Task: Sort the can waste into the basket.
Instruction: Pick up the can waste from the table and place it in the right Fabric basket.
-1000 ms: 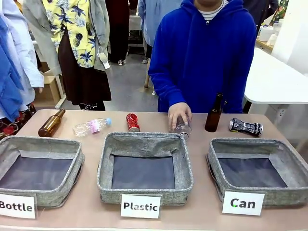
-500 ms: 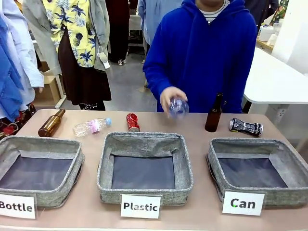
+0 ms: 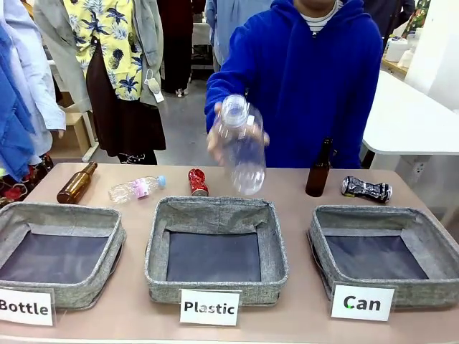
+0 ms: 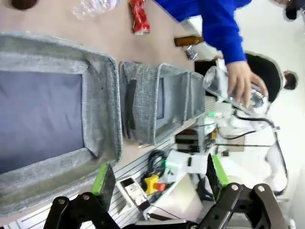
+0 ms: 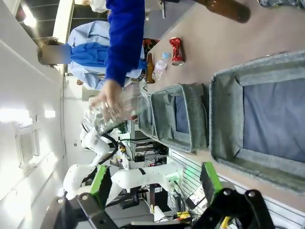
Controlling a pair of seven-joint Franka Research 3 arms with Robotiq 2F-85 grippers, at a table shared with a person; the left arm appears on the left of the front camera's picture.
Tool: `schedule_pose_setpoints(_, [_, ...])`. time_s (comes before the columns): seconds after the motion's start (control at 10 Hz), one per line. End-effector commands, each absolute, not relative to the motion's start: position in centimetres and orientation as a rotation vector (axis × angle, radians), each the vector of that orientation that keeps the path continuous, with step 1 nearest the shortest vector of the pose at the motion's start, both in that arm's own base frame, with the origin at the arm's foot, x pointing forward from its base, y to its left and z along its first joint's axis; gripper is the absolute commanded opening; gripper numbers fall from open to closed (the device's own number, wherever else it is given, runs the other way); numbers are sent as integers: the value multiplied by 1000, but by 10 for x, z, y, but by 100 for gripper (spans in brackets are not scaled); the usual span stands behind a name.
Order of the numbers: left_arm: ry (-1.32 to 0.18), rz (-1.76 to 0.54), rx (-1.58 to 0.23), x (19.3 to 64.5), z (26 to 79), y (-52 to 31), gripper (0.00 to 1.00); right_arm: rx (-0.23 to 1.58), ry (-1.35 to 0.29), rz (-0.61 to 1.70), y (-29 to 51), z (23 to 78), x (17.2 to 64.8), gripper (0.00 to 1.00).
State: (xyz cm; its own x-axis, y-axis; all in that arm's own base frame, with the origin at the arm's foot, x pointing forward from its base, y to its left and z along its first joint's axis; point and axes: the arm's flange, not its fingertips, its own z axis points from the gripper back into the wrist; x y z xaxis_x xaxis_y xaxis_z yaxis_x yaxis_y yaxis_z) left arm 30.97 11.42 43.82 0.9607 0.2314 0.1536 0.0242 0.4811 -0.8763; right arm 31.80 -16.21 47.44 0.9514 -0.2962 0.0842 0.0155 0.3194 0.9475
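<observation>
The red crushed can [image 3: 197, 182] lies on the table behind the middle basket and also appears in the wrist views [image 4: 139, 16] [image 5: 177, 51]. The black crushed can [image 3: 366, 189] lies at the far right, just behind the grey basket [image 3: 322, 247] that carries the "Can" label [image 3: 362, 302]; this basket holds nothing. In the right wrist view the basket [image 5: 224, 119] is below my right gripper [image 5: 155, 180], which is open with nothing between its fingers. My left gripper [image 4: 159, 174] is open too, held up outside the front view.
A person's hand holds a clear plastic bottle [image 3: 240, 147] in the air above the "Plastic" basket [image 3: 154, 251]. A brown bottle [image 3: 319, 169] stands upright near the black can. Another brown bottle [image 3: 76, 183] and a clear bottle [image 3: 136, 188] lie at the back left.
The person has lifted the clear bottle off the table and swung it up and forward over the middle basket. The cans and the right gripper have stayed as they were, while the left gripper has begun to move, sinking and turning a little.
</observation>
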Motion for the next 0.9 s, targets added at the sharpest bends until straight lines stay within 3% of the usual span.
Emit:
schedule_pose_setpoints(0.0, [-190,41,-830,364,478,52,100,1230,-273,-182,-163,475,317,100])
schedule_pose_setpoints(0.1, [-143,-9,-760,394,492,20,100,1230,-273,-182,-163,475,317,100])
schedule_pose_setpoints(0.3, [-205,102,-564,447,493,-40,100,1230,-273,-182,-163,475,317,100])
schedule_pose_setpoints(0.5, [-186,29,-509,460,483,-77,100,1230,-273,-182,-163,475,317,100])
schedule_pose_setpoints(0.8, [-242,27,-767,422,500,2,100,1230,-273,-182,-163,475,317,100])
